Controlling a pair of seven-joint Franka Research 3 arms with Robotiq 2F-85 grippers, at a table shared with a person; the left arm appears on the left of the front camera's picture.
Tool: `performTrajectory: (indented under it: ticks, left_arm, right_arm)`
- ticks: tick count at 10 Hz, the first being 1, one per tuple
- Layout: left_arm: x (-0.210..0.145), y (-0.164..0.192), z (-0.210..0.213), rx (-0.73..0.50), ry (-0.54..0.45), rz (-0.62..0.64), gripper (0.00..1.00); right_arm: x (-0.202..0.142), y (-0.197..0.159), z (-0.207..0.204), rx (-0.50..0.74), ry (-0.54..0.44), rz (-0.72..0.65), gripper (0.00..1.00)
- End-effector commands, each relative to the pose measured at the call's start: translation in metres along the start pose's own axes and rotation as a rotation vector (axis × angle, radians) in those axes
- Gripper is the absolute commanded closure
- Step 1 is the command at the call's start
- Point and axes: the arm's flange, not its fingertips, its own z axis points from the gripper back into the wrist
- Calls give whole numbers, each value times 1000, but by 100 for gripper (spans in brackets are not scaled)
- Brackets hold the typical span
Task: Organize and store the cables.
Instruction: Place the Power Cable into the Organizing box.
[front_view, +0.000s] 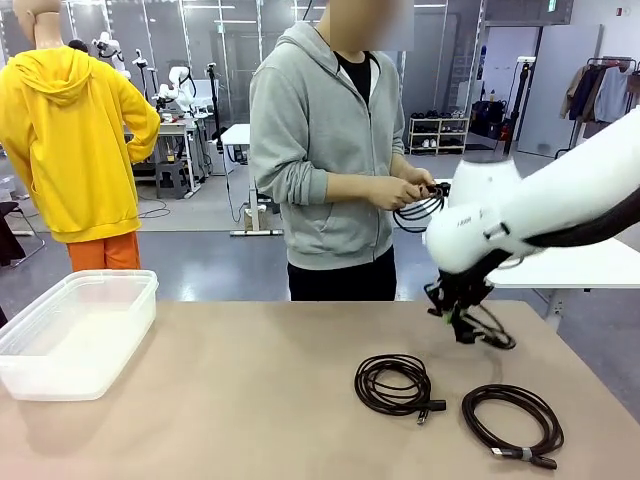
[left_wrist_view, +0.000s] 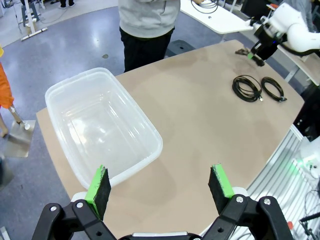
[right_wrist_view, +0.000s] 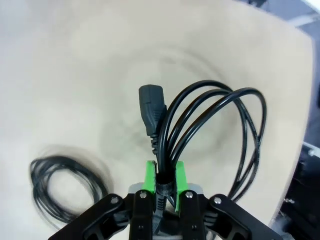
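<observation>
Far across the table (front_view: 250, 420) from the clear plastic bin (front_view: 60, 375), the right gripper (right_wrist_view: 165, 181) is clamped on a black power cable (right_wrist_view: 215, 120), green pads (right_wrist_view: 149, 176) pinching the bundled strands just below the plug so the loops hang together instead of spilling open. Its lowest loop hangs close to the tabletop; whether it touches, I can't tell. Two more coiled cables lie flat on that same side, one (front_view: 393, 383) nearer the bin, the other (front_view: 512, 420) just past it, close together but apart. Behind the table's far edge, well away from the bin, a person's hands (front_view: 400, 190) work on a fourth cable (front_view: 420, 208). High and short of the bin hovers the left gripper (left_wrist_view: 160, 187), fingers spread wide, holding nothing. That bin sits open-topped and empty, with a broad bare stretch of tabletop between it and the coils, so the carry looks unobstructed. The risks I'd watch are the dangling loop snagging the lying coils or catching the bin's rim.
</observation>
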Motion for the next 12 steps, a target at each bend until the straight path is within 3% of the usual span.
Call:
performTrajectory:
  ticks: [1, 4, 7, 12]
  left_arm:
    - [0, -1, 1, -11, -6, -16, 0]
    - [0, -1, 1, -11, -6, -16, 0]
    - [0, -1, 1, -11, -6, -16, 0]
    - [0, -1, 1, -11, -6, -16, 0]
  right_arm:
    - [-1, 24, 48, -76, 20, -22, 81]
    - [-1, 78, 84, -87, -9, 34, 81]
    - [7, 186, 104, -19, -51, 102, 81]
    - [-2, 352, 62, -69, 0, 229, 81]
